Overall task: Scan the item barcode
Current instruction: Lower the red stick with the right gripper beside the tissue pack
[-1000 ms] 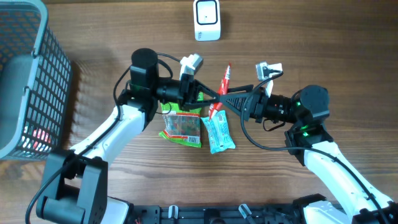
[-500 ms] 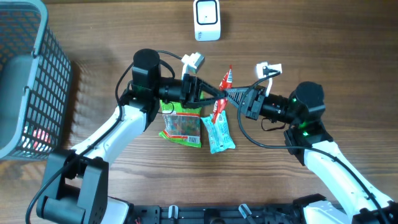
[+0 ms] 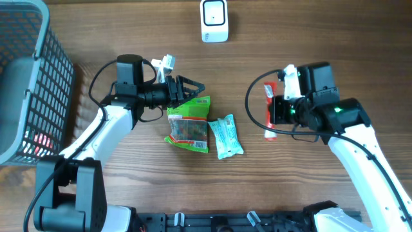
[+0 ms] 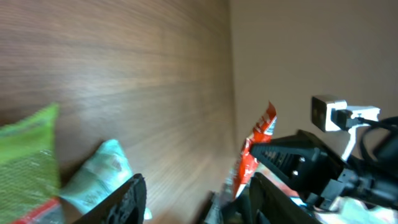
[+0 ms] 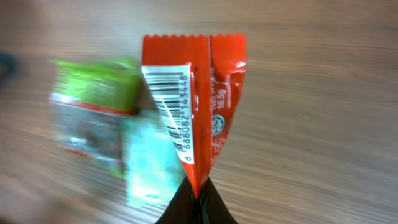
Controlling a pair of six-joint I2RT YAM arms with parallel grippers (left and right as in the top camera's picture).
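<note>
Right gripper (image 5: pixel 196 202): pinched on the red packet (image 5: pixel 214 93), barcode (image 5: pixel 176 106) facing its camera.
Left gripper (image 3: pixel 192 88): jaws apart, seemingly empty.

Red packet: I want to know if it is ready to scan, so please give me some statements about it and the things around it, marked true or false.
The right claw is shut on the red packet. True.
Its barcode faces the right wrist camera. True.
The left claw grips the green packet. False: it stands open, gripping nothing; the green packet lies on the table.
The red packet touches the white scanner. False: they are well apart.
The teal packet lies beside the green packet. True.
</note>
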